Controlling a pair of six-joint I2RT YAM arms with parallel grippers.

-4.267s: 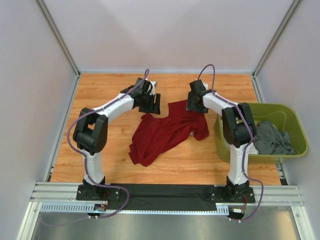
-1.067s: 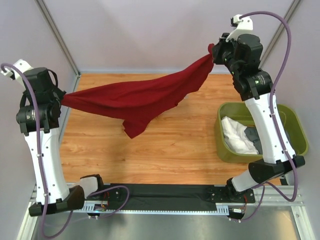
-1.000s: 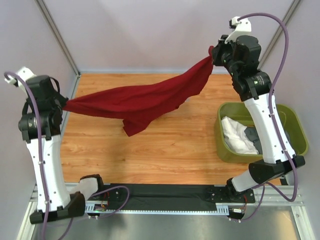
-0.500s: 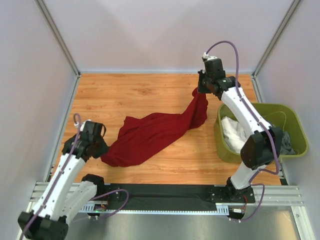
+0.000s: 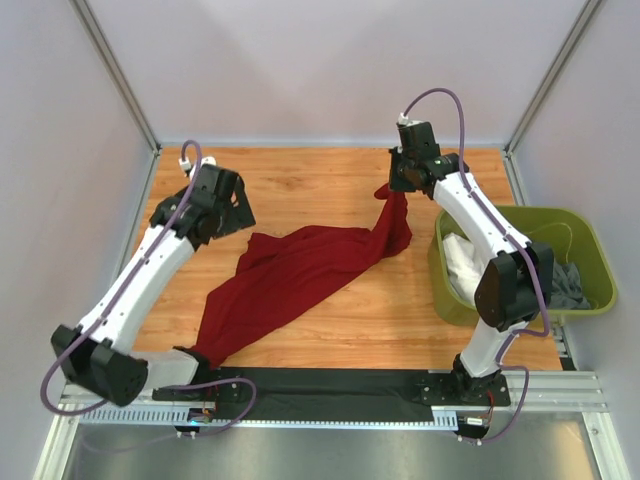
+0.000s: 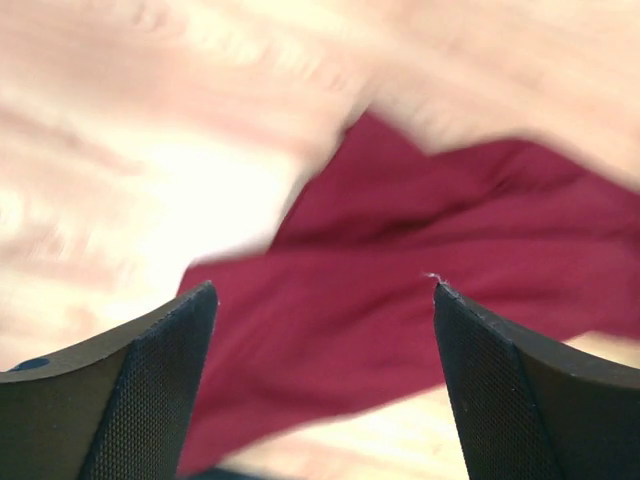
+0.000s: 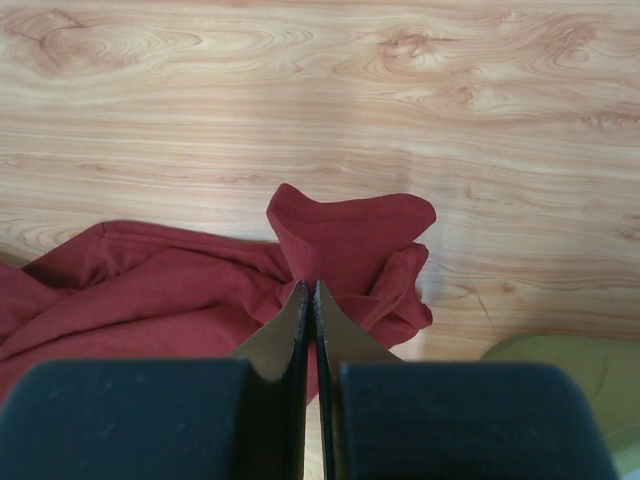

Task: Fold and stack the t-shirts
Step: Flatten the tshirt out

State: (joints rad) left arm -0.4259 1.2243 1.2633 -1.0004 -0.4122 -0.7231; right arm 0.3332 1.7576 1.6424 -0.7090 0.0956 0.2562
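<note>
A dark red t-shirt [image 5: 300, 270] lies stretched in a diagonal band across the wooden table, from the near left edge up to the far right. My right gripper [image 5: 393, 187] is shut on its far right corner, which bunches just past the closed jaws [image 7: 310, 288]. My left gripper [image 5: 237, 213] hovers open at the far left, beside the cloth and holding nothing. The left wrist view is blurred, with red cloth [image 6: 400, 260] below the wide-open gripper [image 6: 322, 292]. A white t-shirt [image 5: 462, 266] and a dark grey one [image 5: 570, 285] lie in the tub.
The olive-green tub [image 5: 592, 236] stands at the table's right edge, close to the right arm; its corner [image 7: 560, 362] shows in the right wrist view. The shirt's near end [image 5: 203, 348] reaches the black strip at the front. Walls enclose the table on three sides.
Both arms brought the stretched shirt down from the air onto the table. My left gripper let go of its end, opened wide and swung to the far left. The right stays shut on the cloth.
</note>
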